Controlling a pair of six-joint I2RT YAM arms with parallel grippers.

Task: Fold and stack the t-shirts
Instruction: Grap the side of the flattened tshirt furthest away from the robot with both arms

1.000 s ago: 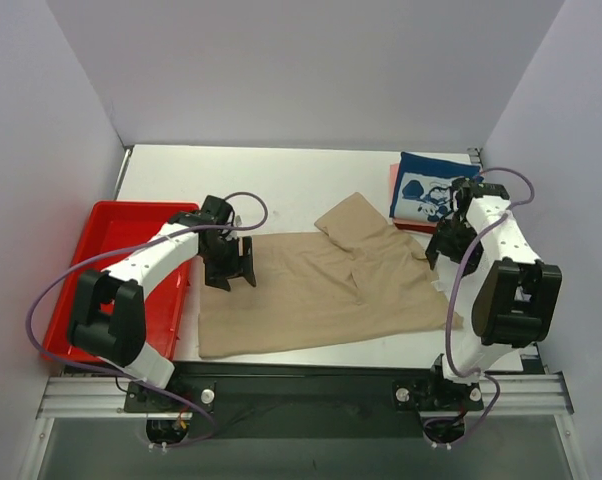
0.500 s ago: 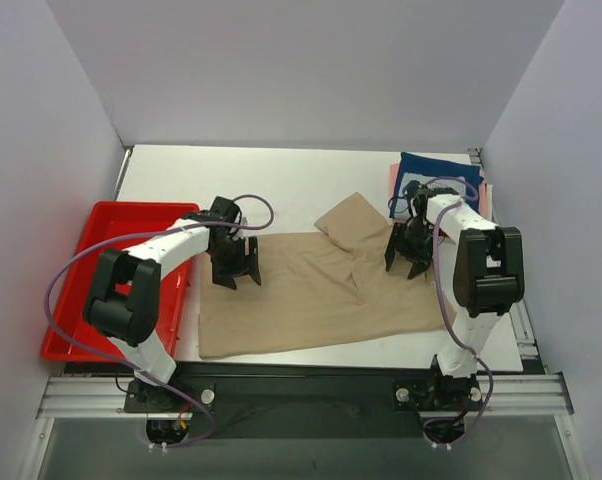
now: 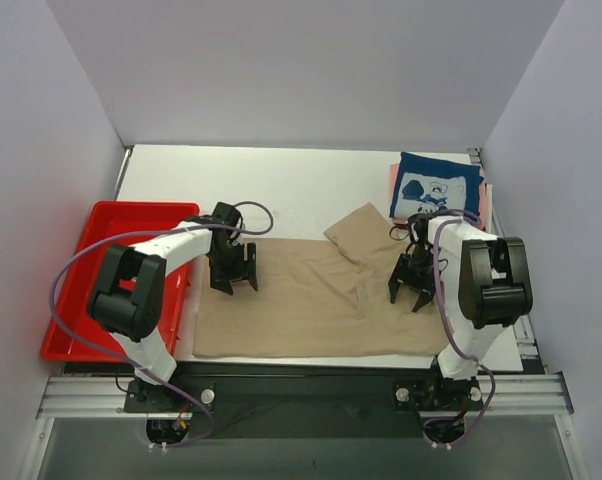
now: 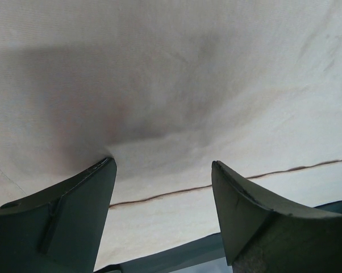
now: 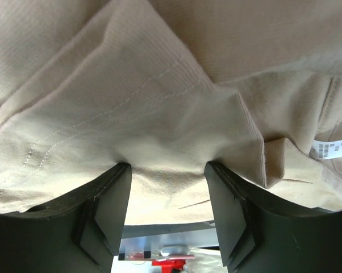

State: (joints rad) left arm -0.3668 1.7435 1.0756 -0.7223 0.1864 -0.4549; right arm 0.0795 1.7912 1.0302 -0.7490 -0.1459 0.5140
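Observation:
A tan t-shirt (image 3: 311, 310) lies spread flat across the near half of the table. My left gripper (image 3: 231, 277) stands on the shirt's left part; in the left wrist view it (image 4: 162, 170) is open, tips pressed onto the cloth (image 4: 188, 85). My right gripper (image 3: 411, 292) stands on the shirt's right part, also open (image 5: 166, 169), with the cloth (image 5: 131, 96) puckered between its fingertips. A folded navy t-shirt (image 3: 437, 188) with a white print lies at the back right on top of a pink one (image 3: 393, 182).
A red plastic tray (image 3: 76, 290) sits at the table's left edge, beside the left arm. A sleeve (image 3: 359, 222) of the tan shirt points toward the back. White walls close in the left, right and back.
My right gripper has come from beside the navy shirt down onto the tan shirt's right side and toward the near edge. The tan shirt now lies flatter. The left gripper has barely moved.

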